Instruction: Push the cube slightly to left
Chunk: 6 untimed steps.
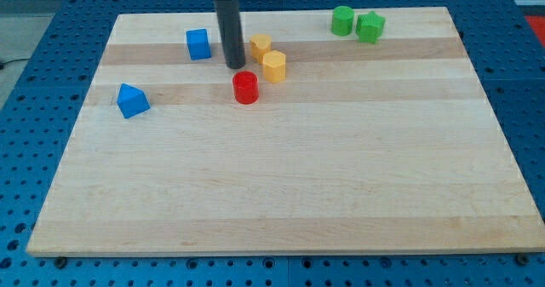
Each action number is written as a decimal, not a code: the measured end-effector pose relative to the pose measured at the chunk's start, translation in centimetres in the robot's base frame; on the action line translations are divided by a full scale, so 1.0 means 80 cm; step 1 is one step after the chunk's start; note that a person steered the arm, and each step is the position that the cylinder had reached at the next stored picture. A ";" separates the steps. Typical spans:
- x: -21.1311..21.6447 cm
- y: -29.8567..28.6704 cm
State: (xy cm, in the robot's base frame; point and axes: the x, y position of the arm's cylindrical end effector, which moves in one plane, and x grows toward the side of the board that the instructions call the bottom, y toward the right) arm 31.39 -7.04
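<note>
The blue cube (198,44) sits near the view's top left on the wooden board (281,176). My tip (235,66) is to the cube's right, a small gap away, between it and two yellow blocks (261,45) (273,66). A red cylinder (245,88) stands just below and right of my tip.
A blue triangular block (131,100) lies near the board's left edge. A green cylinder (342,20) and a green block (370,26) sit at the view's top right.
</note>
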 end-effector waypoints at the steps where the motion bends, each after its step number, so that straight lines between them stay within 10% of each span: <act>1: -0.039 -0.030; 6: -0.077 -0.102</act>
